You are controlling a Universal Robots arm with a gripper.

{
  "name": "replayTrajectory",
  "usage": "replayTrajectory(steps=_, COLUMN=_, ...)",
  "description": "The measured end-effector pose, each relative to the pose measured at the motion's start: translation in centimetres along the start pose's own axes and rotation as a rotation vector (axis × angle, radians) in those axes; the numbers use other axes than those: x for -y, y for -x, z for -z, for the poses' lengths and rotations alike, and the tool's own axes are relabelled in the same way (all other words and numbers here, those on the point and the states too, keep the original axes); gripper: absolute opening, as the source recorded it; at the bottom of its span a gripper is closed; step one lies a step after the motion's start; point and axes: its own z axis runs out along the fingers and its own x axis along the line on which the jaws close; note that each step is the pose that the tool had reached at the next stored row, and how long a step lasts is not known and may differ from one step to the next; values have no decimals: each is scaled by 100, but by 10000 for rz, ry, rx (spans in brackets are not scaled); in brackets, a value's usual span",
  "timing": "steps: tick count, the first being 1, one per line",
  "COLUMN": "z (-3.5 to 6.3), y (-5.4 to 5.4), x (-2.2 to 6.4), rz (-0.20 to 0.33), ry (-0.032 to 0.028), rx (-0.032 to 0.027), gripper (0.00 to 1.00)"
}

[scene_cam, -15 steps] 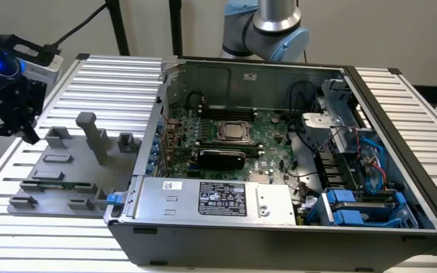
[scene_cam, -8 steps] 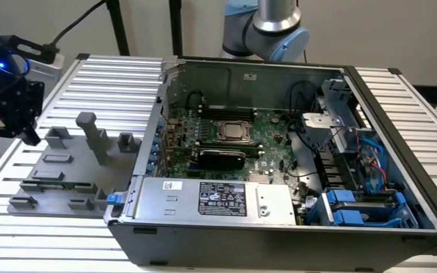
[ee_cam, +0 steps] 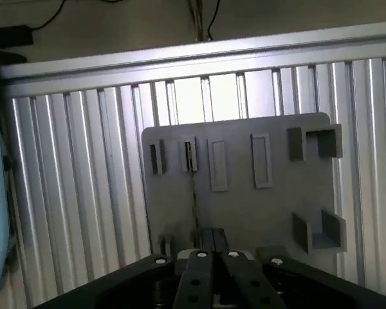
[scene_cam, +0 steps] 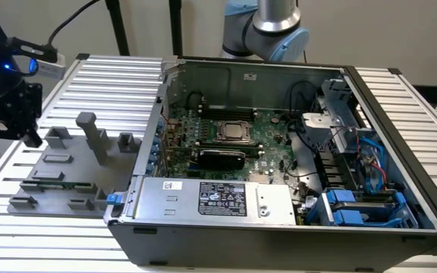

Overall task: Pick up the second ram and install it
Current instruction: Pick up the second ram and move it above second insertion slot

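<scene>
Gripper (scene_cam: pixel 29 136) over worktop (scene_cam: pixel 59 250) edge, exterior view's left | second ram (scene_cam: pixel 59 185) lies in grey fixture (scene_cam: pixel 78 168) | jaws: closed, empty

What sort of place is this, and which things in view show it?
Probably a robotics lab bench for computer assembly: a robot arm stands beyond an open computer case showing its motherboard, beside a grey fixture plate on a slatted aluminium table.
</scene>
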Motion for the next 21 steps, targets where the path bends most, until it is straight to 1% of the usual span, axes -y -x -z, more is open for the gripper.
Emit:
replayTrajectory(steps=3, z=-38, y=1, x=0, rz=508, ry=-15, rx=2, gripper=0)
replayTrajectory(steps=6, z=-90, y=-2, x=2, rz=797, ry=-25, rx=3, gripper=0)
replayTrajectory(steps=8, z=-127, y=-13, x=9, rz=880, ry=-27, rx=3, gripper=0)
replayTrajectory(steps=14, z=-235, y=-38, x=55, rz=883, ry=-27, rx=3, gripper=0)
replayTrajectory(steps=15, z=-252, y=-41, x=59, rz=879, ry=-27, rx=2, gripper=100)
replayTrajectory(steps=21, z=-349, y=-49, x=71, rz=856, ry=-27, rx=3, gripper=100)
